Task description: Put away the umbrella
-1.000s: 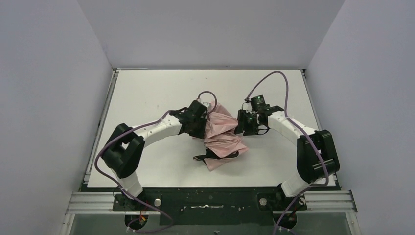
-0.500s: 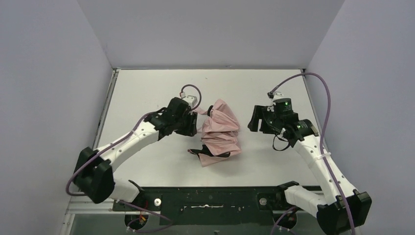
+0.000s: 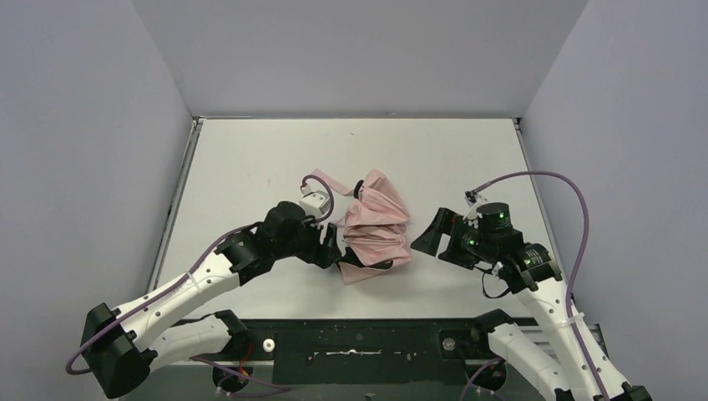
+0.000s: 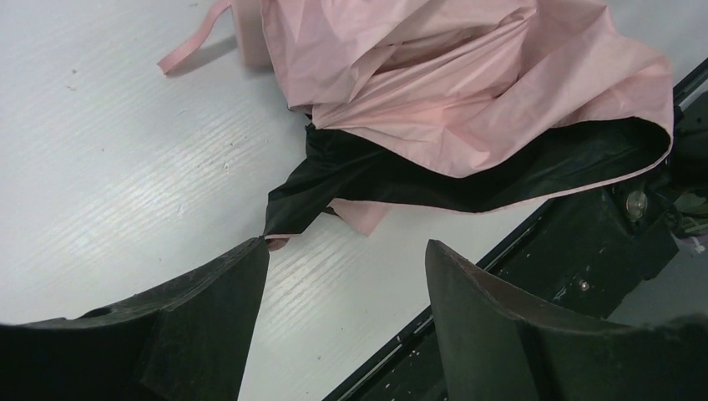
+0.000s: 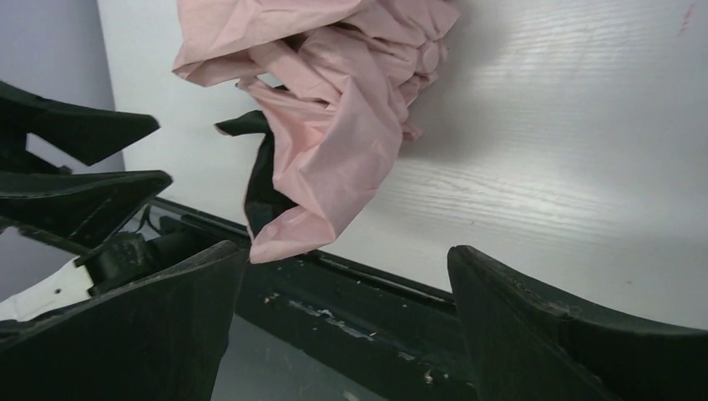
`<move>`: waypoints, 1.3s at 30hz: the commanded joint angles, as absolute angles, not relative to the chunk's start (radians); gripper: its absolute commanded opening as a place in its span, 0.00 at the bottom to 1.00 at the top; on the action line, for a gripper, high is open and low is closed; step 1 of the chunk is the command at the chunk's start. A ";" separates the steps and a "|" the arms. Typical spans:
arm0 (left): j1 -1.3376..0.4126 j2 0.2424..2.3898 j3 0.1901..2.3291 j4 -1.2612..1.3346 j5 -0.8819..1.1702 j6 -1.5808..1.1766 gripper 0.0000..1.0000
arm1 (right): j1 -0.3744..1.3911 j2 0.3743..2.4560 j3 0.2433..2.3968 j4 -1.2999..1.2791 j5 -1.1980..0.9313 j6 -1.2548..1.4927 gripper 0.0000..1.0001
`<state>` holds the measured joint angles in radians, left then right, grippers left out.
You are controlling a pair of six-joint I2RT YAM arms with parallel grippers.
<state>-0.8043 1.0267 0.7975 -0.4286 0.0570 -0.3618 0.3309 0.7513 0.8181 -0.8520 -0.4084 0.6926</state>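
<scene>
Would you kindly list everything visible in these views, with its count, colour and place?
pale pink fabric folding umbrella: one, pink with black lining, crumpled at mid-table between the grippers
pink strap: one, pink, flat on the table at the umbrella's edge
white table: one, white, under everything
grey walls: three, pale grey, around the table
black base rail: one, black, near edge
purple cables: two, purple, one per arm
left gripper: one, black, open, left of the umbrella
right gripper: one, black, open, right of it
</scene>
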 commanded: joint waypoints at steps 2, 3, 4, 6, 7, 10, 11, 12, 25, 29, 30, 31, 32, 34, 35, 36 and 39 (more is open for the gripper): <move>-0.821 1.010 0.781 -0.330 0.057 -0.380 0.69 | 0.461 0.741 0.796 -0.767 -0.338 0.916 0.99; -0.821 1.014 0.781 -0.326 0.057 -0.381 0.69 | 0.502 0.746 0.787 -0.755 -0.304 0.943 0.99; -0.822 1.016 0.783 -0.324 0.057 -0.382 0.69 | 0.541 0.751 0.777 -0.741 -0.268 0.969 0.99; -0.824 1.025 0.787 -0.326 0.057 -0.379 0.70 | 0.616 0.773 0.758 -0.708 -0.211 1.011 0.99; -0.827 1.026 0.788 -0.326 0.057 -0.376 0.70 | 0.652 0.790 0.750 -0.687 -0.187 1.027 0.98; -0.832 1.033 0.790 -0.325 0.059 -0.367 0.70 | 0.740 0.845 0.750 -0.623 -0.130 1.062 0.94; -0.833 1.033 0.790 -0.326 0.060 -0.363 0.70 | 0.758 0.861 0.757 -0.603 -0.120 1.067 0.91; -0.833 1.034 0.789 -0.327 0.063 -0.360 0.70 | 0.766 0.880 0.766 -0.582 -0.120 1.070 0.87; -0.841 1.007 0.764 -0.337 0.071 -0.340 0.70 | 0.700 1.125 1.017 -0.560 -0.120 0.900 0.21; -0.841 0.984 0.750 -0.347 0.063 -0.339 0.70 | 0.624 1.196 1.061 -0.487 -0.199 0.876 0.02; -0.841 0.979 0.747 -0.348 0.061 -0.339 0.71 | 0.608 1.220 1.081 -0.486 -0.206 0.867 0.01; -0.842 0.974 0.744 -0.352 0.061 -0.338 0.71 | 0.592 1.242 1.102 -0.485 -0.213 0.856 0.00; -0.842 0.971 0.743 -0.356 0.059 -0.338 0.71 | 0.580 1.261 1.123 -0.484 -0.219 0.844 0.00; -0.841 0.967 0.742 -0.369 0.052 -0.339 0.72 | 0.561 1.295 1.168 -0.497 -0.236 0.812 0.01; -0.841 0.963 0.742 -0.374 0.051 -0.340 0.72 | 0.560 1.307 1.195 -0.519 -0.230 0.787 0.06; -0.841 0.959 0.741 -0.377 0.050 -0.341 0.73 | 0.561 1.311 1.216 -0.556 -0.213 0.764 0.15; -0.843 0.941 0.737 -0.376 0.052 -0.339 0.73 | 0.564 1.277 1.225 -0.642 -0.141 0.706 0.47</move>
